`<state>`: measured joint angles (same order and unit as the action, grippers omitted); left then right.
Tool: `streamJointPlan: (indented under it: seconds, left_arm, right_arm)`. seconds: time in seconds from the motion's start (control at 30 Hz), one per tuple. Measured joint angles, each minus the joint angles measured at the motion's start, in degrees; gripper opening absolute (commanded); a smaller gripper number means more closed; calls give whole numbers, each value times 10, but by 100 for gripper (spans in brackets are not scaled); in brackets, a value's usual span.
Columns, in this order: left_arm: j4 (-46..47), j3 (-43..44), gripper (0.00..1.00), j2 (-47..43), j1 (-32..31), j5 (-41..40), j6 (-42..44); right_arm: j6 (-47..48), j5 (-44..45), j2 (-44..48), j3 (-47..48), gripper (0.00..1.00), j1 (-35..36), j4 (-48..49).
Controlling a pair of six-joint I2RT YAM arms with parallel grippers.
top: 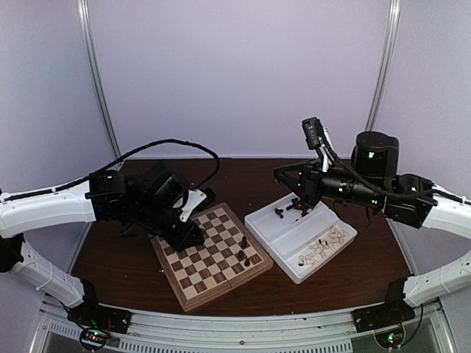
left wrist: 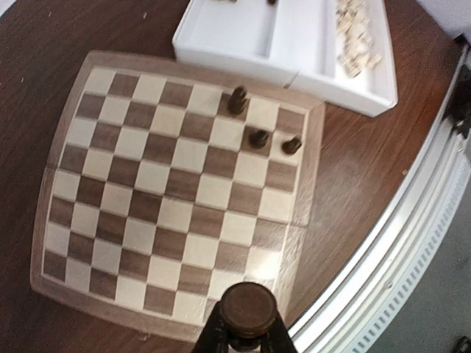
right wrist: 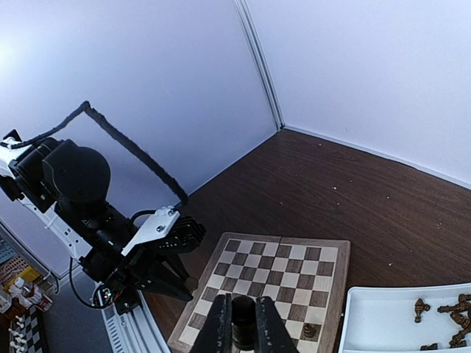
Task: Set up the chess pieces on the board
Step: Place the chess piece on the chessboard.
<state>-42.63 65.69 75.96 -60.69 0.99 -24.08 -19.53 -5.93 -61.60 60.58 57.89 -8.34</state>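
On the near half of the board (top: 193,283): bare checks only, nothing set down yet.
Right corner of the board: carries three dark pieces (left wrist: 257,137), upright on neighbouring squares close to the tray; no pale one among them.
Left edge of the board: left fingers (left wrist: 246,331) above it, pinched on a round-topped dark piece (left wrist: 248,307), well apart from the three already standing.
Desk (top: 132,287): dark brown wood, bears the board and, just to its right, the tray.
Tray (top: 274,229): white, three compartments; nearer right one heaped with cream pieces (top: 324,246), seemingly untouched; farther left one holding a few loose dark ones, too small to count.
Above the far compartment: right fingers (right wrist: 243,334), clamped on a second dark piece (right wrist: 243,318), raised clear of the tray.
Done so far: three chessmen placed, two more lifted and on their way by the look of it.
Left to do: most of the dark set, the whole cream set, and proper rows on both sides of the board.
Judged stage: early, far from half.
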Motion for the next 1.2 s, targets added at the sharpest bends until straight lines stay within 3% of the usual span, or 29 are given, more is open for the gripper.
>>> streamJointPlan:
  seconds: [0.17,0.3,0.7,0.87,1.2]
  left_arm:
    - [-136,24,9,43,0,-51,6]
    - [-184,26,9,100,3,-74,10]
    - [-114,8,12,215,16,-23,18]
    - [-85,-7,18,220,22,1,19]
    - [-50,-28,22,220,35,33,18]
  right_arm:
    - [3,9,-1,-7,4,0,-9]
    - [3,9,-1,-10,4,0,-11]
    - [3,2,-48,-47,3,0,-10]
    - [2,-1,-92,-72,3,7,2]
    - [1,-2,-150,-86,2,26,44]
